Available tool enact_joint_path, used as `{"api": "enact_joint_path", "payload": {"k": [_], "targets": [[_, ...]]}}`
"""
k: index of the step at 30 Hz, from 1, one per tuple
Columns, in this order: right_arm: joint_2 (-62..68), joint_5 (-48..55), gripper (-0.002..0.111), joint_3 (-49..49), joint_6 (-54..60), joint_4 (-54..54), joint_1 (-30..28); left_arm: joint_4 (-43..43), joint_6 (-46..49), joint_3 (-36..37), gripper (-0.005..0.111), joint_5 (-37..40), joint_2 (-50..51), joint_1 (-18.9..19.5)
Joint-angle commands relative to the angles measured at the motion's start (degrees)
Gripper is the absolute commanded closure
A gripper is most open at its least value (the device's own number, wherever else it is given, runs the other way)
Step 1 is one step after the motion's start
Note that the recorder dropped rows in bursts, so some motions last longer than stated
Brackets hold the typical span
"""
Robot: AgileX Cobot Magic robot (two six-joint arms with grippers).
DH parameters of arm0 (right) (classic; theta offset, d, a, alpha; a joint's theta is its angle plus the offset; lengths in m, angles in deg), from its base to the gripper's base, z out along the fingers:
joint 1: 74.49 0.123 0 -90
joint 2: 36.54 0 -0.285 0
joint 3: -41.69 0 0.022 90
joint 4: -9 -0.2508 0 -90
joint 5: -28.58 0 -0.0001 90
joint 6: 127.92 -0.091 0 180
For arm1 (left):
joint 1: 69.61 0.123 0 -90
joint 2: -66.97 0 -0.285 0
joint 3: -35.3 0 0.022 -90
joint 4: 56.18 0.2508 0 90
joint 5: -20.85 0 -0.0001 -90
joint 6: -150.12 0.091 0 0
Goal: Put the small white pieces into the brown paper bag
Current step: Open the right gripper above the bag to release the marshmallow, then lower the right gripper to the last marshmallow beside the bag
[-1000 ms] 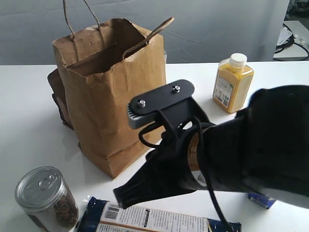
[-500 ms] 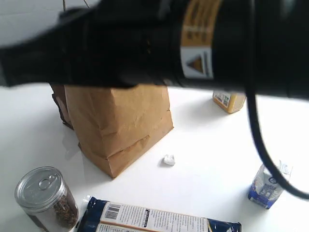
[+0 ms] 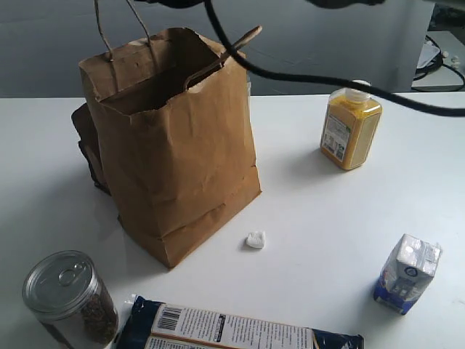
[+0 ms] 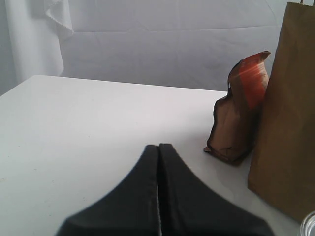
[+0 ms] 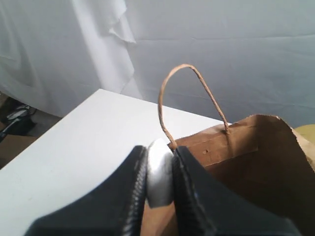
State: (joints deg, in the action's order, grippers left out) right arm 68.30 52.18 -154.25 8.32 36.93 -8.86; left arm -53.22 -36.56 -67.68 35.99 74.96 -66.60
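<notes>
A glossy white tabletop (image 3: 327, 218) is carrying a creased paper bag (image 3: 182, 160) before hanging cloth (image 3: 327, 43). The right claw (image 5: 160, 179) is pinching a white lump (image 5: 160, 169); the left claw (image 4: 158, 162) is resting closed, empty.

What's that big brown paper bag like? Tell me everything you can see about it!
The brown paper bag is tall, creased kraft paper, the biggest thing here. It stands upright on the white table with its mouth open. Thin twisted cord handles rise from the rim; one stands up, one leans sideways. A dark brown pouch sits close behind it, and a small white piece lies near its base, not touching.
</notes>
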Motion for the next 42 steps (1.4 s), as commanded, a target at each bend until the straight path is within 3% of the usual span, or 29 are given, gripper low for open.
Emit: {"api": "enact_joint_path", "payload": {"k": [1, 3, 9, 11, 14, 18, 23, 28, 34, 39, 42], "targets": [[3.4, 1.5, 0.090, -2.3, 0.3, 0.0, -0.5, -0.4, -0.2, 0.2, 0.107, -0.3, -0.2, -0.4], [4.0, 2.1, 0.085, -2.3, 0.3, -0.1, -0.5, -0.4, -0.2, 0.2, 0.107, -0.3, -0.2, -0.4], [4.5, 4.4, 0.052, -2.3, 0.3, -0.5, -0.5, -0.4, -0.2, 0.2, 0.107, -0.3, -0.2, -0.4], [4.5, 5.0, 0.049, -2.3, 0.3, -0.5, -0.5, -0.4, -0.2, 0.2, 0.107, -0.3, -0.2, -0.4], [4.4, 5.6, 0.049, -2.3, 0.3, -1.9, -0.5, -0.4, -0.2, 0.2, 0.107, -0.3, -0.2, -0.4], [2.2, 5.5, 0.061, -2.3, 1.3, -7.8, 0.2, -0.4, -0.2, 0.2, 0.107, -0.3, -0.2, -0.4], [-1.0, 8.0, 0.074, -2.2, 8.3, -8.7, 5.3, -0.4, -0.2, 0.2, 0.107, -0.3, -0.2, -0.4], [-3.8, 13.7, 0.078, 1.1, 8.8, -6.2, 11.8, -0.4, -0.2, 0.2, 0.107, -0.3, -0.2, -0.4], [-8.2, 13.4, 0.074, 15.9, 3.5, -5.3, 14.4, -0.4, -0.2, 0.2, 0.107, -0.3, -0.2, -0.4], [-15.0, 11.3, 0.065, 36.5, -15.4, 7.8, 14.3, -0.4, -0.2, 0.2, 0.107, -0.3, -0.2, -0.4], [-15.5, 14.7, 0.063, 42.7, -21.9, 11.9, 13.4, -0.4, -0.2, 0.2, 0.107, -0.3, -0.2, -0.4]]}}
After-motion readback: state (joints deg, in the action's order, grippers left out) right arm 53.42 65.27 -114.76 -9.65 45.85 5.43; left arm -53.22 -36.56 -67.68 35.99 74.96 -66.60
